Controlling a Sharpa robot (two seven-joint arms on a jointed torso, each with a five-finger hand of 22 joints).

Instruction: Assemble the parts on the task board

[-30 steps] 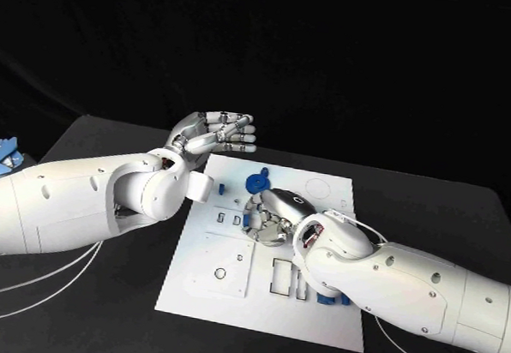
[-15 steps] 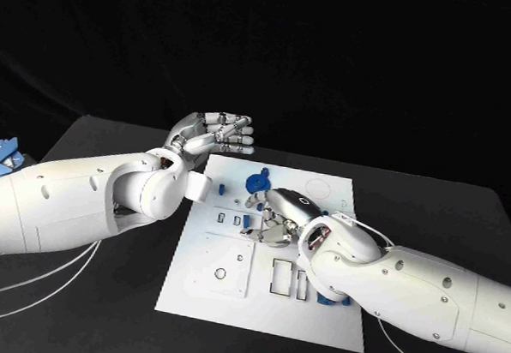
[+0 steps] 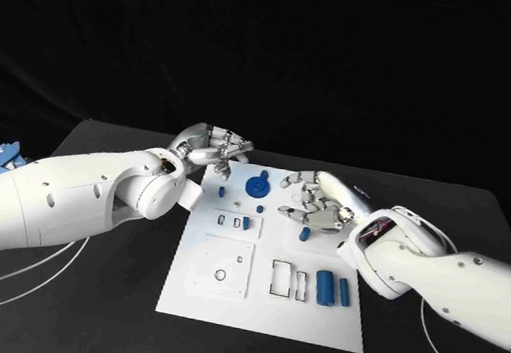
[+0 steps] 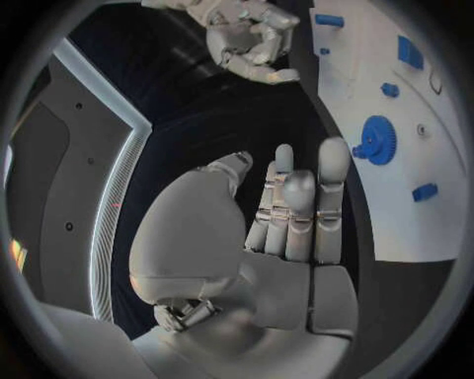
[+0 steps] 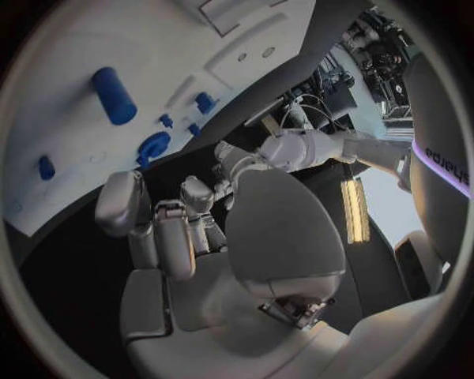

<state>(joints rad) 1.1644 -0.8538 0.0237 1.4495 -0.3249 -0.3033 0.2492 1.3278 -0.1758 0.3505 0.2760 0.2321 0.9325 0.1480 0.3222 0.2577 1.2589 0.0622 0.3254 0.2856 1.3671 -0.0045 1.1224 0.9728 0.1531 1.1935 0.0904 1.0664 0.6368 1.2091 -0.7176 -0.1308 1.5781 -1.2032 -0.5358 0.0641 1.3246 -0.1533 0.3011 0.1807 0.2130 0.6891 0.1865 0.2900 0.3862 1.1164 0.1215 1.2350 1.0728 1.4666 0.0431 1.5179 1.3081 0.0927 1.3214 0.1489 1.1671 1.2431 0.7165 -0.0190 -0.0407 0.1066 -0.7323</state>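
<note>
While the right hand (image 3: 315, 202) hovers empty and spread above the board (image 3: 217, 297), a small blue peg (image 3: 304, 233) lies just beneath it; best to descend straight and pinch it at mid-length. Left hand (image 3: 216, 146) moves in, fingers loosely curled on nothing, at the far edge beside the gear (image 3: 257, 184).

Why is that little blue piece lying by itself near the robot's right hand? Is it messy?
A bit. The small blue piece lies loose on the task board, under the right hand, not seated in a slot. The blue gear and two blue cylinders look tidy.
</note>
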